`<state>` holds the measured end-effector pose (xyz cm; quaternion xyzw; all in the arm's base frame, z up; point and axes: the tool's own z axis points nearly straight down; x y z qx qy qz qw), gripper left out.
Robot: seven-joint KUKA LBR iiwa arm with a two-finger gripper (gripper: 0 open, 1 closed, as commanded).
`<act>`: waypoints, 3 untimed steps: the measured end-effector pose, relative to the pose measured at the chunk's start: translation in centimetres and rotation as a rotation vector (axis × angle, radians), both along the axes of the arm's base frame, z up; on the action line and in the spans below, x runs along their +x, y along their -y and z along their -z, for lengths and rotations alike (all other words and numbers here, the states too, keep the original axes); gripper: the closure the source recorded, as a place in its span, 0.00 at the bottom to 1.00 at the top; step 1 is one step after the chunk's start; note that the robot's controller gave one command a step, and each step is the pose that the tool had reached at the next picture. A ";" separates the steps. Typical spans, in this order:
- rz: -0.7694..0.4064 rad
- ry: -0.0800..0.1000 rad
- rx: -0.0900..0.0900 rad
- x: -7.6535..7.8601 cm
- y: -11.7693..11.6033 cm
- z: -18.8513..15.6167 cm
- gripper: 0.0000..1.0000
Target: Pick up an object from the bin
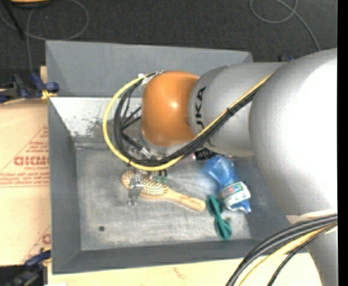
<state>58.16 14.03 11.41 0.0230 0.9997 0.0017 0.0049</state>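
Partial black "KUKA" lettering [198, 107] on silver arm [245, 109].

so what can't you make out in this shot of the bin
- Hand: camera view, mostly hidden under the arm's orange cover and cables.
- Wooden oval hairbrush: head's upper edge hidden by the hand.
- Blue plastic bottle: upper end under the grey arm; label too small to read.
- Green bundled cord: too small to see in detail.
- Grey metal bin: right side covered by the arm.
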 end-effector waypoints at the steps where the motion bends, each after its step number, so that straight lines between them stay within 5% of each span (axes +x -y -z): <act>1: 0.086 0.003 0.001 -2.0 7.3 4.0 1.00; 2: 0.087 0.003 0.001 -2.0 7.3 4.0 1.00; 3: 0.104 -0.006 0.000 -2.7 5.6 -10.6 1.00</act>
